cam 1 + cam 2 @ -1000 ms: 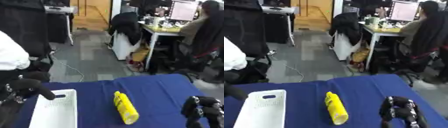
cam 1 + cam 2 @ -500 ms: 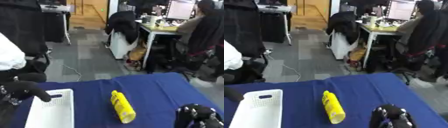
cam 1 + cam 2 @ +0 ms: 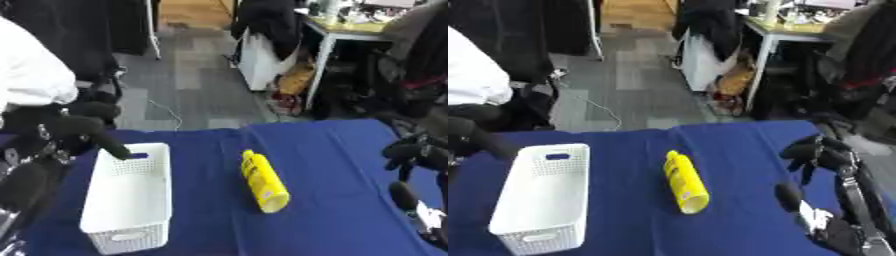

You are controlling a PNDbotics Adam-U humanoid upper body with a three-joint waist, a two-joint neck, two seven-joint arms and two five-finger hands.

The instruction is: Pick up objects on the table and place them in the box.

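At the left edge of the blue table [image 3: 737,140], your left hand [image 3: 83,131] hovers by the far left corner of the white box [image 3: 540,197], one straight finger over its rim, holding nothing. That box, a perforated basket set lengthwise, looks empty. Just beside it, near the middle and apart from both hands, the yellow bottle [image 3: 684,182] lies on its side, cap pointing away. On the right, your right hand [image 3: 820,152] hangs above the cloth, fingers curled and empty, likely poised to reach for the bottle.
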